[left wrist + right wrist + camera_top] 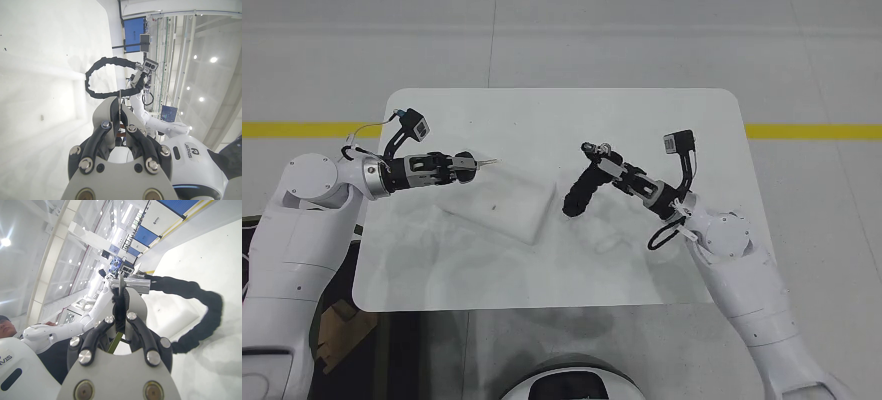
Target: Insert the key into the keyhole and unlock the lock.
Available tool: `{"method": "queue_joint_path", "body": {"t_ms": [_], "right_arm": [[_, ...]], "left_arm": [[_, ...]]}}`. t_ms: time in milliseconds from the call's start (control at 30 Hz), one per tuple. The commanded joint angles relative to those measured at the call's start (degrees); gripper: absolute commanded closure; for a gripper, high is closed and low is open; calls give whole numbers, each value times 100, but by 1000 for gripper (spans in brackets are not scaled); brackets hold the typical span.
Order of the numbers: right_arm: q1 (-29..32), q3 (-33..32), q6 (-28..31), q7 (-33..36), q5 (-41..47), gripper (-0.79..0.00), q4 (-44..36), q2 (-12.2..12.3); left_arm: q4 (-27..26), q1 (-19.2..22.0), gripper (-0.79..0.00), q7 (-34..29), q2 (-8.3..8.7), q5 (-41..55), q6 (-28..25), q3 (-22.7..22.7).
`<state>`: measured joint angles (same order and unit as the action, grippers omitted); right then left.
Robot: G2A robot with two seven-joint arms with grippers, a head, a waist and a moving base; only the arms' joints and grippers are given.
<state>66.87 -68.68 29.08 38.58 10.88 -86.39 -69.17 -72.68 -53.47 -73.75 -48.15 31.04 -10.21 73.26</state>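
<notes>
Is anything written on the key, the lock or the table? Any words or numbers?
The key, in the left claw: no writing to be seen.
The lock, in the right claw: none on its silver barrel or black sleeve.
The table: none, just small dark specks.
The screen in the room behind: print too small to read.

left pincer (470, 165): grips key (486, 161) | right pincer (593, 153): grips lock (579, 193) | well apart
</notes>
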Motion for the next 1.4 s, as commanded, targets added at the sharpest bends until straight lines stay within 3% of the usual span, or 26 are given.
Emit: {"method": "queue_joint_path", "body": {"t_ms": [0,100,200,367,533,567,633,733,800,967,1133,1367], "right_arm": [[92,1,3,-20,-12,0,-37,2],[590,-67,-391,52,572,0,-564,6],[569,-157,-1191,563,2129,0,-584,-22],[314,-327,-2496,1325,4188,0,-177,-76],[170,-309,-3425,1613,5214,0,131,-139],[122,-272,-3581,1698,5092,0,170,-136],[-4,-202,-3683,1803,3975,0,213,-74],[-117,-122,-3470,2060,1440,0,-41,91],[-137,-189,-3391,2312,365,0,-310,187],[-100,-195,-2836,2781,-3380,0,-1239,461],[5,-438,-2323,2748,-5165,0,-2050,597],[97,-527,-2187,2844,-5544,0,-2141,634]], "left_arm": [[0,0,0,0,0,0,0,0],[-260,-268,0,163,6,11,-34,49],[-812,-654,0,339,37,-132,11,218],[-857,-688,0,349,39,-143,15,232],[-857,-688,0,349,39,-143,15,232],[-857,-688,0,349,39,-143,15,232],[-857,-688,0,349,39,-143,15,232],[-857,-688,0,349,39,-143,15,232],[-857,-688,0,349,39,-143,15,232],[-857,-688,0,349,39,-143,15,232],[-857,-688,0,349,39,-143,15,232],[-857,-688,0,349,39,-143,15,232]]}}
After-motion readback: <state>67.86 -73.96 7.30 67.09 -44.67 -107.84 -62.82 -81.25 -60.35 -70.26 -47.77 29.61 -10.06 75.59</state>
